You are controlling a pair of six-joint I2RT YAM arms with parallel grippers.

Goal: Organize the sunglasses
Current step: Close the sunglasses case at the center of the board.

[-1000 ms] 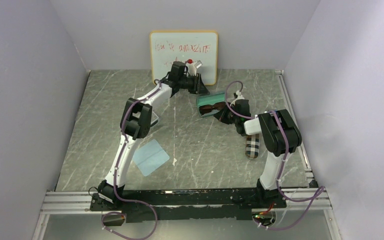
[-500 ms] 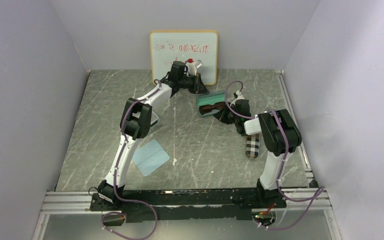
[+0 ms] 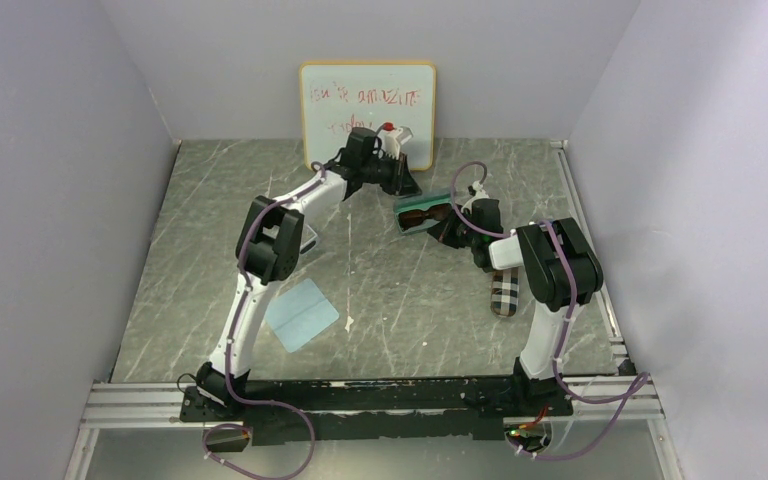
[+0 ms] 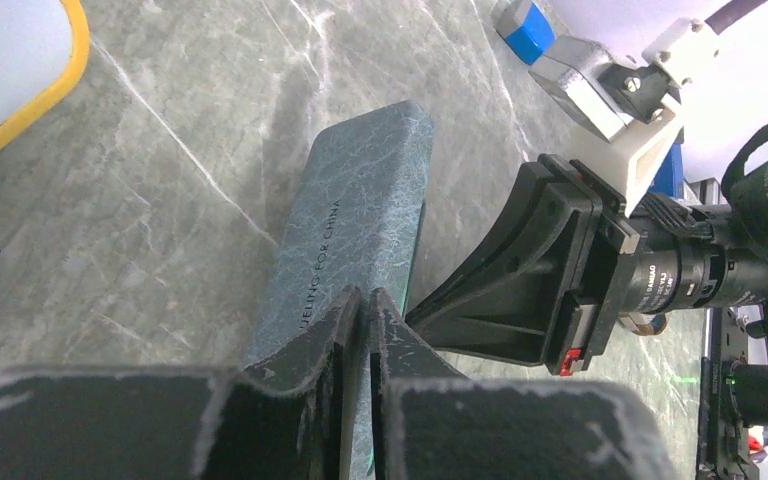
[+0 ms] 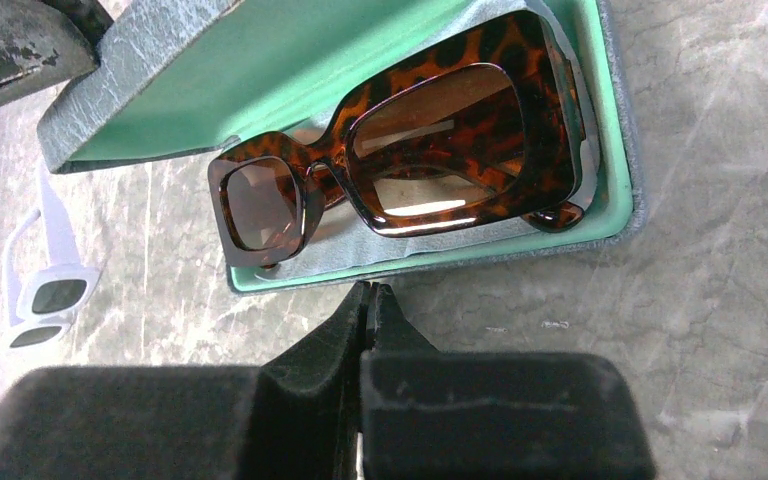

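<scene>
The brown sunglasses [image 5: 410,150] with amber lenses lie in an open grey-blue case [image 5: 615,190] lined in green, at the back middle of the table [image 3: 422,213]. My left gripper [image 4: 367,295] is shut, with its tips against the outer face of the raised lid [image 4: 360,200]. My right gripper [image 5: 368,290] is shut and empty, its tips at the case's front rim. The white sunglasses [image 5: 45,290] lie on the table to the left, apart from both grippers.
A plaid case [image 3: 505,290] lies by the right arm. A light-blue cloth [image 3: 302,313] lies at the front left. A whiteboard [image 3: 367,110] stands against the back wall, close behind the left gripper [image 3: 403,183].
My left gripper has shifted a little toward the front, onto the case's lid. The right gripper and the case have hardly moved.
</scene>
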